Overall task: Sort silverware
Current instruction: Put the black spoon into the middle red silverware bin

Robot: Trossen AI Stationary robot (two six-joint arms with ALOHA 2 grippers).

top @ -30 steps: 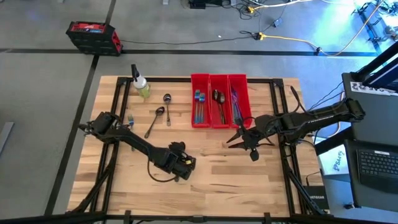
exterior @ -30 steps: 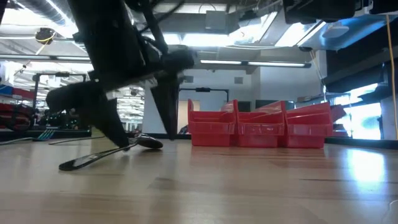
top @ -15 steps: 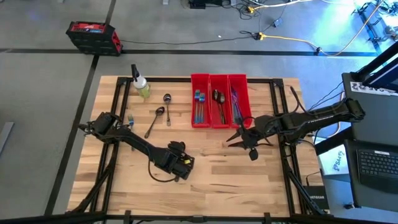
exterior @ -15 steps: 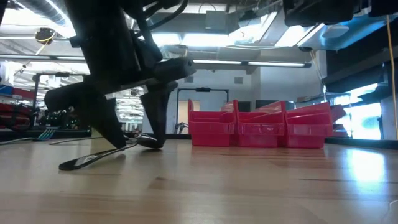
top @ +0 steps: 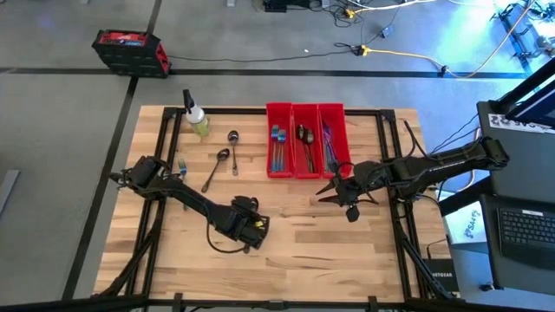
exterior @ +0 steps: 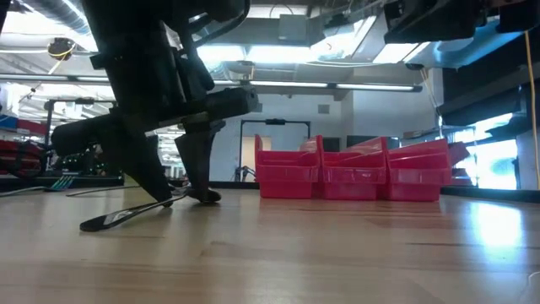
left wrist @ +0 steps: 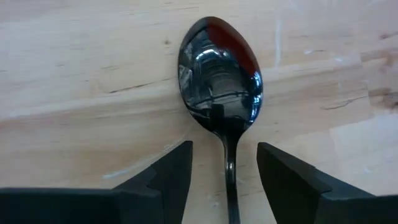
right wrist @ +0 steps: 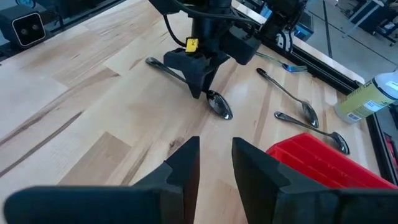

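A dark grey spoon [left wrist: 219, 68] lies on the wooden table, bowl up, also seen in the low view [exterior: 126, 215]. My left gripper [left wrist: 225, 180] is open and points down over it. Its fingers stand on either side of the spoon's neck [left wrist: 229, 149] without touching; in the high view the gripper [top: 251, 228] hides the spoon. My right gripper [top: 332, 189] is open and hovers near the red bins [top: 303, 113], touching nothing. Two more spoons [top: 215, 169] [top: 233, 147] and a fork [top: 183, 165] lie flat toward the table's left far part.
Three long red bins hold sorted blue-teal forks [top: 277, 149], spoons [top: 305, 139] and knives [top: 328, 143]. A spray bottle with yellowish liquid [top: 196, 119] stands at the far left. Bare wood lies along the near side [top: 329, 260]. Black frame rails edge the table [top: 392, 208].
My left gripper has shifted slightly toward the table's left over the dark spoon, and in the low view the gap between its fingers has narrowed around the spoon's neck. The spoon has stayed where it was. My right gripper has kept nearly still.
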